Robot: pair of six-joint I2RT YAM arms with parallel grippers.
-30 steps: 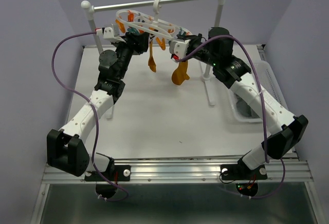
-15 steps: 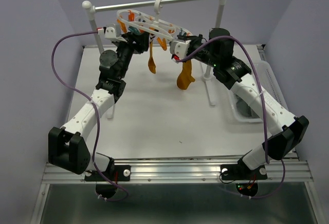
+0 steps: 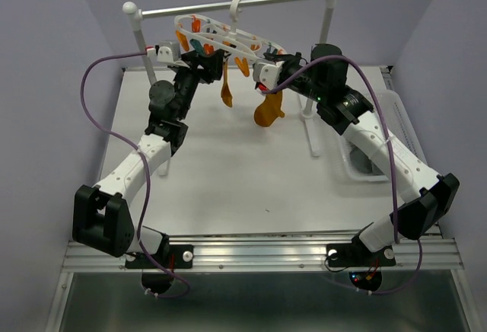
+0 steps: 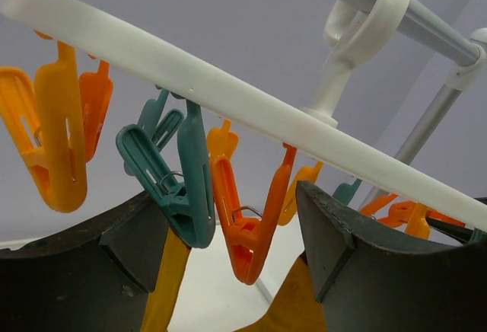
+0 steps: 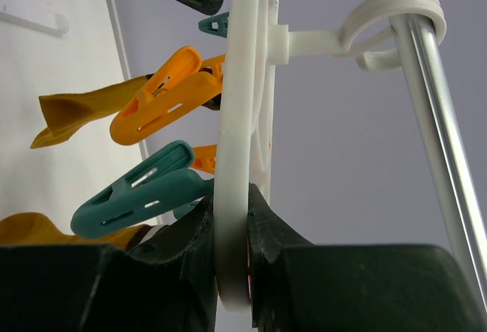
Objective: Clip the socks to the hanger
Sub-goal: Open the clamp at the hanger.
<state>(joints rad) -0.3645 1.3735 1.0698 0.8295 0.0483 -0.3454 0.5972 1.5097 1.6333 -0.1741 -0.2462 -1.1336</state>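
Two socks (image 3: 268,111) (both mustard) hang under hanger (image 4: 190,79).

We read no text, label, brand, number or sign in any view, neither on the hanger (image 4: 228,96) and its clips (image 4: 186,187), nor on the socks (image 3: 268,111), nor on the worktop (image 3: 228,172).

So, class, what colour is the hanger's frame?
White. The hanger frame shows best in the right wrist view.
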